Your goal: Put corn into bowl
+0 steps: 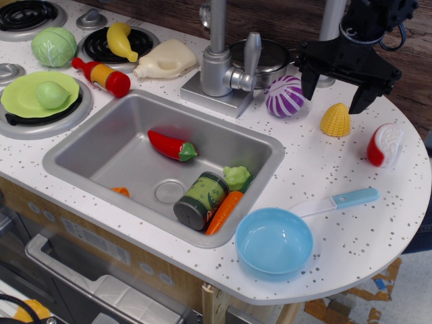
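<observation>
The corn (336, 121) is a small yellow ridged dome standing on the white speckled counter at the back right. The light-blue bowl (273, 241) sits near the counter's front edge, with a white and blue knife lying to its right. My black gripper (333, 95) hangs just above and behind the corn, open, with one finger (310, 84) to the corn's left and the other to its upper right. It holds nothing.
A sink (81, 150) holds a red pepper (171, 146), a green can (200, 200), a carrot (223, 211) and a green toy. A purple striped ball (285, 96), faucet (225, 64) and pot stand left of the gripper. A red-white toy (385, 144) lies right.
</observation>
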`<state>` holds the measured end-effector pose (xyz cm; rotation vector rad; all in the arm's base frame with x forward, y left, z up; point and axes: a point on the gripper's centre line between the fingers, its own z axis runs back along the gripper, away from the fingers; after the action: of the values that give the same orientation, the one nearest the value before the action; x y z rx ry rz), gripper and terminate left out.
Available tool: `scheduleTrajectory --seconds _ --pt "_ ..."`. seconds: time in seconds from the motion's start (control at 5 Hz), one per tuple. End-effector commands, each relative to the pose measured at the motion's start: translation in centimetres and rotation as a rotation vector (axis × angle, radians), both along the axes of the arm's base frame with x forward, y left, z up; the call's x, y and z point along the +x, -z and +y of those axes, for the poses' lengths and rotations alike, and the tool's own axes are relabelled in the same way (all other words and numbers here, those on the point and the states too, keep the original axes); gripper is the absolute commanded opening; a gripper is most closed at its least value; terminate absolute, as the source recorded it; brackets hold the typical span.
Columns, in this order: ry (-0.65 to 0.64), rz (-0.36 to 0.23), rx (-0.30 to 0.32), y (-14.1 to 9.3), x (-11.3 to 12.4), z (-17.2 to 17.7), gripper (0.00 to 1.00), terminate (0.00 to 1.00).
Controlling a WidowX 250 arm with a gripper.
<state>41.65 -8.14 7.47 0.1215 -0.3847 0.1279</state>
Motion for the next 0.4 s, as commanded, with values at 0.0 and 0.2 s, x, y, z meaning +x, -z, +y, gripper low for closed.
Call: scheduleTrajectory --seconds 0.0,0.2 --pt "0.016 -0.105 -0.077 -0.2 2.1 0.5 1.00 0.00" --pt "0.041 -0.131 -0.108 0.9 3.0 0.6 1.00 0.00"
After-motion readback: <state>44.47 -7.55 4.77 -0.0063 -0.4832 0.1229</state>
